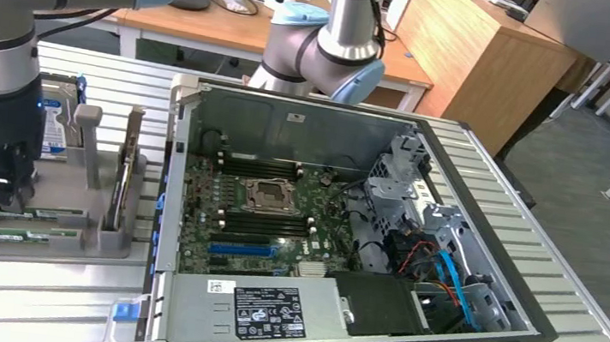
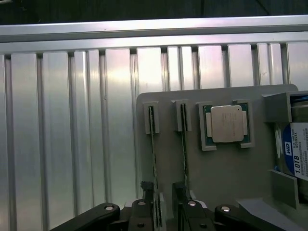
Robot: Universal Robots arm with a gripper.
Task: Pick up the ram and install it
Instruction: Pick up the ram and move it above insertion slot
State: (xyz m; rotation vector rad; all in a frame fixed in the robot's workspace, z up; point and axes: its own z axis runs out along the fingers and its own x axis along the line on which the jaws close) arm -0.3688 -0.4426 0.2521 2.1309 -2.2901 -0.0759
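The ram [image 2: 153, 144] is sitting on edge in a narrow slot of the gray holder [image 2: 226, 178], not yet lifted. A second green stick [image 2: 184, 144] is standing in the neighbouring slot just beside it. The gripper [image 2: 162, 195] is hovering low over the ram with its fingers spread, and the stick's end is lying between them. A square processor [image 2: 227, 123] is resting in the holder next to the sticks, and a hard drive [image 2: 293, 154] is standing past it. The holder is sitting on a ribbed metal table [image 2: 72, 144], and the open computer case [image 1: 287, 122] is lying at the exterior view's right, its motherboard [image 1: 265, 218] facing up.
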